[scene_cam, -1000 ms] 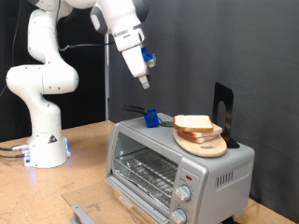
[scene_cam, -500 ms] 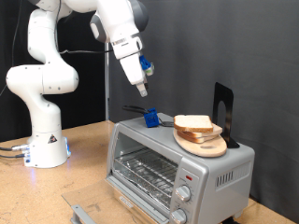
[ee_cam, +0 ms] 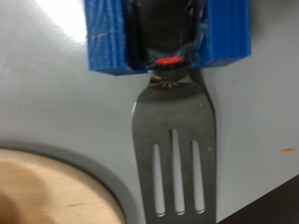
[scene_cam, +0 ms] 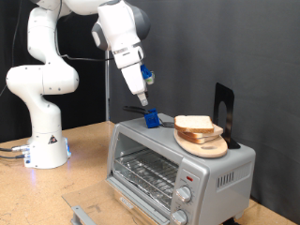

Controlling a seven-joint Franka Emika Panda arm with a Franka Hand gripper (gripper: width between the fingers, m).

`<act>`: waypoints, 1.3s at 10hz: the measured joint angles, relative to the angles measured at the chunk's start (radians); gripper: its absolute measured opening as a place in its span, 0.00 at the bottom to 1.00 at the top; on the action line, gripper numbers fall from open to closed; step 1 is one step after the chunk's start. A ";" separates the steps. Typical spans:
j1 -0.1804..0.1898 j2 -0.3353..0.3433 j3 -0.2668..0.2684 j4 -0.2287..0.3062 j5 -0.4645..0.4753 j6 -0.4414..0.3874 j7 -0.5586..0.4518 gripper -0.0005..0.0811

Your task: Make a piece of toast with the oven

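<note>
The slices of toast point(scene_cam: 194, 123) lie on a round light-wood board point(scene_cam: 202, 143) on top of the silver oven point(scene_cam: 178, 159). The oven's door seems folded down, and its wire rack point(scene_cam: 145, 173) shows. My gripper point(scene_cam: 142, 97) hangs just above a blue block point(scene_cam: 151, 118) on the oven top, to the exterior view's left of the toast. The block holds a metal spatula. In the wrist view the spatula point(ee_cam: 173, 140) and the blue block point(ee_cam: 168, 37) fill the picture, with the board's edge point(ee_cam: 47, 191) beside them. No fingers show there.
A black upright stand point(scene_cam: 223, 112) is behind the board on the oven top. The robot's white base point(scene_cam: 42, 141) stands on the wooden table point(scene_cam: 84, 155) at the exterior view's left. The oven's knobs point(scene_cam: 184, 195) are on its right front.
My gripper has come down, closer to the blue block. The toast, board and oven have not moved.
</note>
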 joint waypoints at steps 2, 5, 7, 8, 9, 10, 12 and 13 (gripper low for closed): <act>0.008 0.000 0.001 -0.021 0.032 0.026 -0.034 0.85; 0.009 0.015 0.036 -0.041 0.063 0.082 -0.035 0.85; 0.008 0.041 0.063 -0.043 0.071 0.118 -0.029 0.85; 0.008 0.054 0.075 -0.043 0.073 0.133 -0.027 0.85; 0.008 0.065 0.084 -0.043 0.076 0.146 -0.026 0.85; 0.008 0.075 0.093 -0.043 0.077 0.156 -0.026 0.85; 0.008 0.090 0.105 -0.044 0.077 0.177 -0.025 0.85; 0.008 0.101 0.113 -0.045 0.077 0.191 -0.025 0.85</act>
